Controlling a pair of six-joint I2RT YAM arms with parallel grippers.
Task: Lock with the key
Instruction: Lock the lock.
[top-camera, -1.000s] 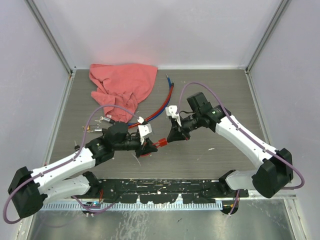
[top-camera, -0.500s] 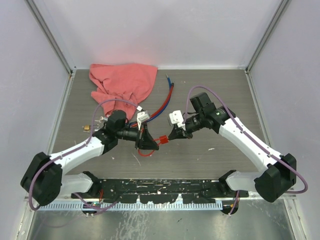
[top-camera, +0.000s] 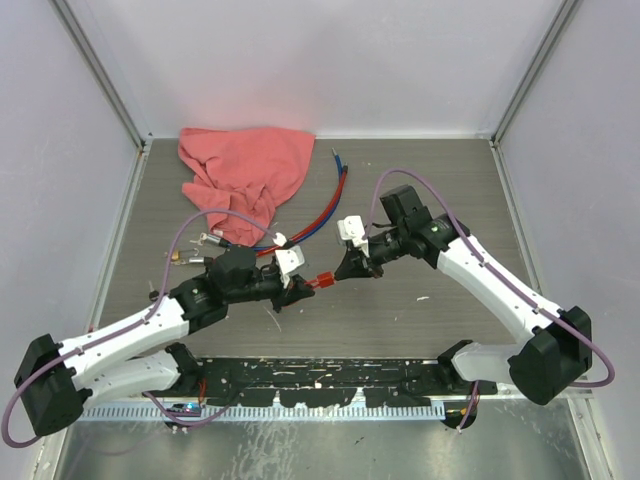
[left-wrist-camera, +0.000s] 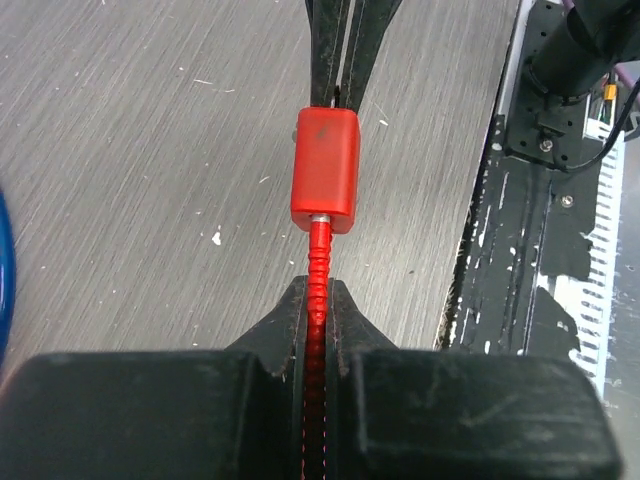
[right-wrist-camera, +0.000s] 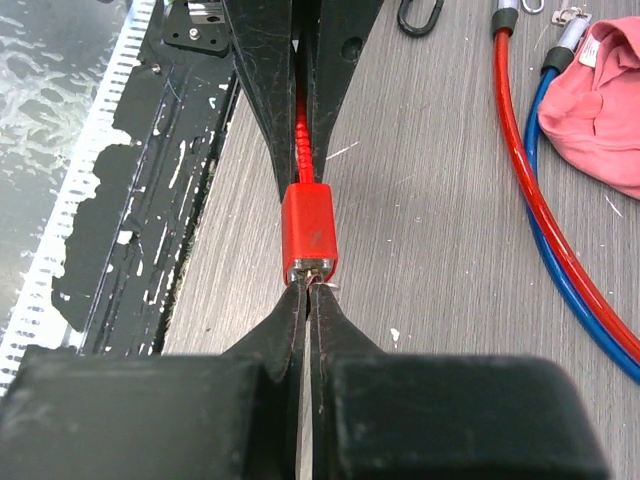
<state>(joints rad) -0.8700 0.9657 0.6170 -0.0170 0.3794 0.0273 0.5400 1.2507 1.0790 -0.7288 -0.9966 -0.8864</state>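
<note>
Grey wood-grain table (top-camera: 440, 190) runs between pale walls, and both arms meet over its middle. From the left, the left gripper (top-camera: 298, 289) has its fingers pinched tight on the ribbed red cable (left-wrist-camera: 317, 262), which passes between the fingertips and enters the near end of the red lock (left-wrist-camera: 324, 168). The lock is a small block held off the table, in line between the two grippers. On its right end, the right gripper (top-camera: 346, 271) is pressed fully together on the key (right-wrist-camera: 318, 284), of which only a sliver of bright metal shows where it meets the lock's face; the rest is hidden between the fingers. In the right wrist view the lock (right-wrist-camera: 309, 232) sits just beyond the fingertips, with the left gripper's black fingers (right-wrist-camera: 262, 90) closing on the cable past it. Farther out, a red cord (top-camera: 330, 200) and a blue cord (top-camera: 305, 228) lie side by side, curving toward a crumpled pink cloth (top-camera: 245, 165) at the far left. Along the near edge runs a black mounting rail (top-camera: 320, 375).
</note>
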